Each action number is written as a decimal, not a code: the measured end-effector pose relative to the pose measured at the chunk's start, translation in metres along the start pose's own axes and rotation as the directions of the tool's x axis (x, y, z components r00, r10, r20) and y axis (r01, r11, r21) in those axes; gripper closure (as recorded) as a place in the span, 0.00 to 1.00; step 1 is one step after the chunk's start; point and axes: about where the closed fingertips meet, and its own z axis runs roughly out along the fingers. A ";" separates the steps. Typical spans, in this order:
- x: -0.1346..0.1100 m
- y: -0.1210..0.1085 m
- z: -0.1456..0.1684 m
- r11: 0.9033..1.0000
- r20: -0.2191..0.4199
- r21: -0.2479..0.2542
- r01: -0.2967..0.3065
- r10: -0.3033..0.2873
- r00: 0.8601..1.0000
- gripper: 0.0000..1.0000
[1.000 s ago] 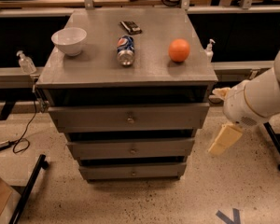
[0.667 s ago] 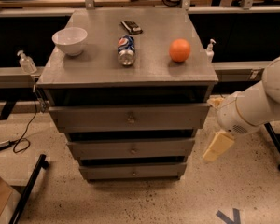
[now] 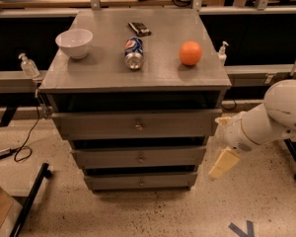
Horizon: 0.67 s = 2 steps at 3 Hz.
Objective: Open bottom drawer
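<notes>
Claw (image 3: 224, 164) right of cabinet (image 3: 158, 75), empty, opening cannot tell; bottom drawer (image 3: 140, 181) lower-left, apart.

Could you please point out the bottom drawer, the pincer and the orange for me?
bottom drawer (image 3: 113, 181): camera view, front panel, left of centre.
pincer (image 3: 222, 165): camera view, pale tip, hanging right of the bottom drawer.
orange (image 3: 190, 53): camera view, its middle.

White arm (image 3: 271, 120) extended from right, gripper (image 3: 223, 163) angled down-left, low
</notes>
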 end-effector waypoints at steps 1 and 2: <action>0.009 0.005 0.021 0.999 0.012 -0.034 -0.033 0.034 0.999 0.00; 0.010 0.005 0.023 0.999 0.013 -0.037 -0.035 0.036 0.999 0.00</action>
